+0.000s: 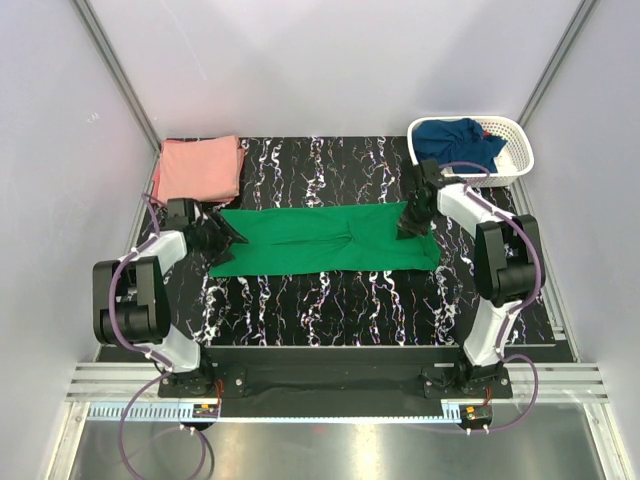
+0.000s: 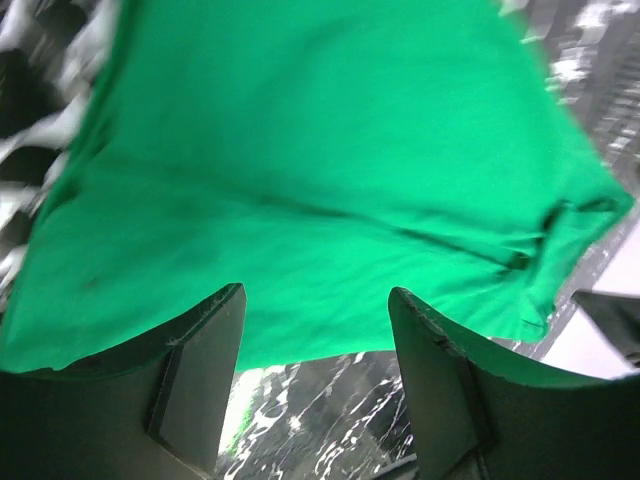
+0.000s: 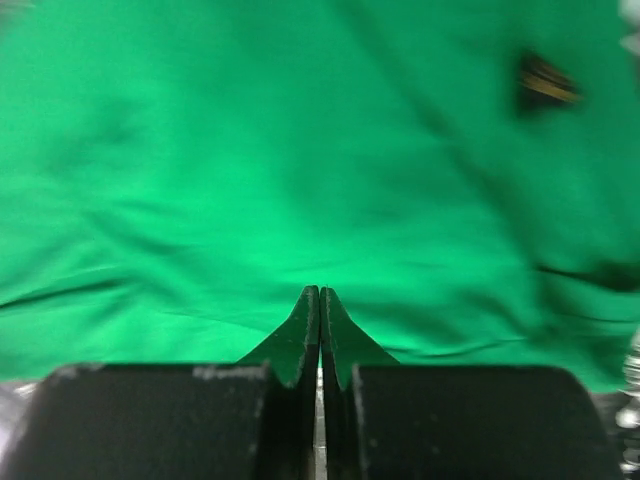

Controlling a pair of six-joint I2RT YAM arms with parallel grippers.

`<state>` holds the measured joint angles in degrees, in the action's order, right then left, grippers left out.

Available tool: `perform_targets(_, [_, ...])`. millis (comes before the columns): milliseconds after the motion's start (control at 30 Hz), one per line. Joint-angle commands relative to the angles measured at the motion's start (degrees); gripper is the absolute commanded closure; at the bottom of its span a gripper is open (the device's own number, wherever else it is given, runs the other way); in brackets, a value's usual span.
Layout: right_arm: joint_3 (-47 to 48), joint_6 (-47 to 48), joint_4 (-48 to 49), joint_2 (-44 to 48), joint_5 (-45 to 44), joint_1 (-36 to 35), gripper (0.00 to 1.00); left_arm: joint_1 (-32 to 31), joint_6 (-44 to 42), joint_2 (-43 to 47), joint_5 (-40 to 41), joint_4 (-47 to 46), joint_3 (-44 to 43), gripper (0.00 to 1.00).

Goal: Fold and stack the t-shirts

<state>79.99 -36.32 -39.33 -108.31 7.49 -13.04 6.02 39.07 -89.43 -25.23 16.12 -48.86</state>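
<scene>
The bright green t-shirt (image 1: 320, 240) lies as a long folded strip across the black marbled mat. My left gripper (image 1: 222, 235) is at its left end, open; in the left wrist view the gripper (image 2: 315, 295) has the shirt's edge (image 2: 320, 180) just past its fingertips. My right gripper (image 1: 413, 225) is at the shirt's upper right corner. In the right wrist view this gripper (image 3: 320, 290) has its jaws pressed together at the green cloth (image 3: 320, 150), apparently empty. The salmon pink t-shirt (image 1: 200, 167) lies folded at the back left. The navy t-shirt (image 1: 455, 140) sits crumpled in the basket.
A white lattice basket (image 1: 520, 150) stands at the back right corner, just behind my right arm. The marbled mat (image 1: 330, 300) extends in front of the green shirt. Grey walls close in on both sides and the back.
</scene>
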Motion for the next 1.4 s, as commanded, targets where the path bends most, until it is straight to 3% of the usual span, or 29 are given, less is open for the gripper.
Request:
perform_targets(0, [-6.1, 4.1, 2.8, 4.8, -3.7, 0.7, 1.00, -0.2, 3.7, 0.9, 2.3, -1.6, 2.1, 0.35])
perform_targets(400, [-12.6, 5.6, -2.5, 13.0, -14.1, 5.7, 1.00, -0.1, 5.6, 0.0, 16.7, 4.8, 2.7, 0.34])
perform_targets(767, [-19.1, 5.2, 3.0, 11.9, -10.4, 8.3, 1.00, -0.1, 5.9, -2.2, 19.6, 6.6, 0.5, 0.35])
perform_targets(1000, [-19.0, 5.4, 2.9, 7.0, -14.6, 10.0, 1.00, -0.1, 5.8, -1.8, 21.7, 7.5, 0.9, 0.35])
perform_targets(1367, [-21.1, 6.4, 1.8, 8.6, -17.2, 12.6, 1.00, -0.2, 6.6, 1.3, 28.4, 10.8, 0.5, 0.34])
